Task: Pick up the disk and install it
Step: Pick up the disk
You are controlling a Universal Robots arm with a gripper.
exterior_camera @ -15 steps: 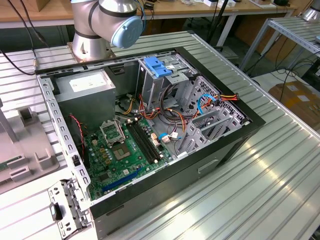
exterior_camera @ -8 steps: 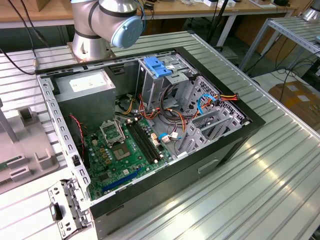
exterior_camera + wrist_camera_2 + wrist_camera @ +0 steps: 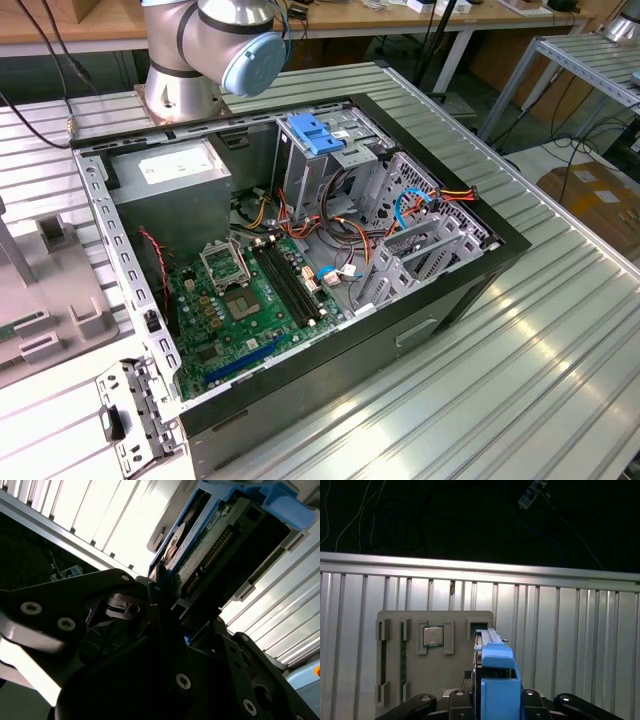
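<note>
First wrist view: gripper (image 3: 497, 702) is holding the disk (image 3: 496, 672) above the grey tray (image 3: 440, 680).
Fingers (image 3: 532, 705) are clamping its flat sides, standing it on edge, probably so its rails are lining up with a bay in the computer case (image 3: 440, 310) beside the tray.

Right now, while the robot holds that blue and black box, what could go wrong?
1. The tool pinches the disk near one end, and most of it sticks out, so it might tip or slip.
2. The disk's far end sits by a slot of the grey holder, beside a chip. A crooked move could make it catch.
3. Loose cables crowd the open computer case, so the disk might snag there.
</note>
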